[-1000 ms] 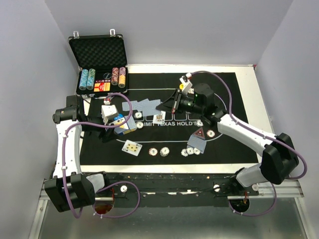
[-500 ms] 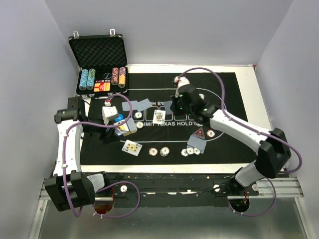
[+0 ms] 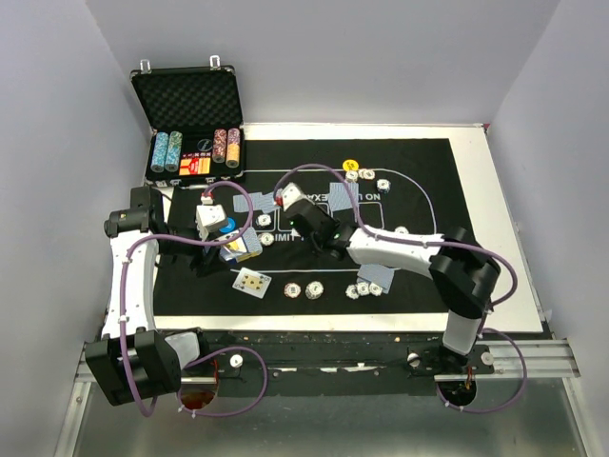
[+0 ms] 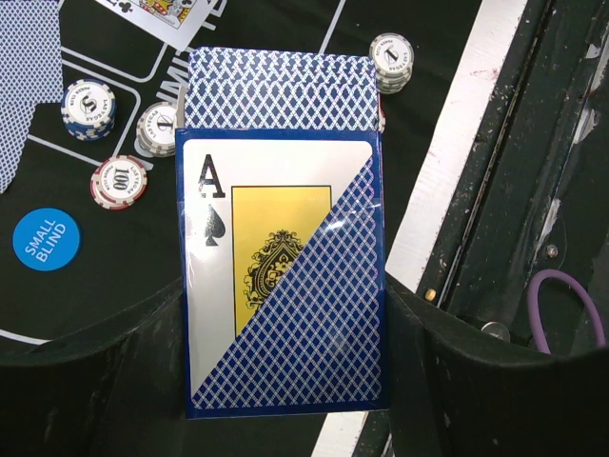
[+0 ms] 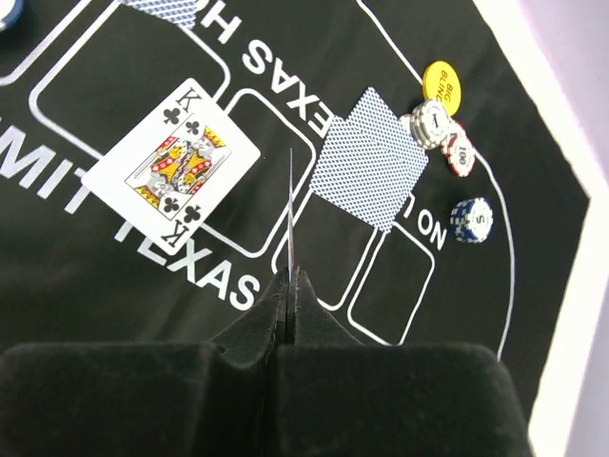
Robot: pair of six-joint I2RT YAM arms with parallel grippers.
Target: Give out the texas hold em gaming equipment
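My left gripper [image 3: 233,246] [image 4: 285,324] is shut on an ace-of-spades card box [image 4: 281,276] with blue-backed cards sticking out of its top, held above the black mat's [image 3: 438,286] left part. My right gripper [image 3: 309,224] [image 5: 289,278] is shut on one card [image 5: 289,209], seen edge-on, above the mat's middle. A face-up king of clubs [image 5: 171,162] lies just ahead to its left. Blue-backed cards [image 5: 371,171] [image 3: 338,198], a yellow button [image 5: 441,86] [image 3: 350,164] and chips [image 5: 430,122] lie beyond. A blue button [image 4: 46,240] and chips [image 4: 119,181] lie below the box. The red marker is hidden.
The open black case [image 3: 190,124] with chip stacks stands at the far left. A face-up card [image 3: 252,282], several chips [image 3: 313,288] and blue-backed cards [image 3: 373,274] lie along the mat's near edge. The right forearm [image 3: 400,249] spans the mat's middle.
My right gripper has swung from the far middle leftward and nearer, close to the card box. The yellow button and chips it covered now show. The left arm has barely moved.
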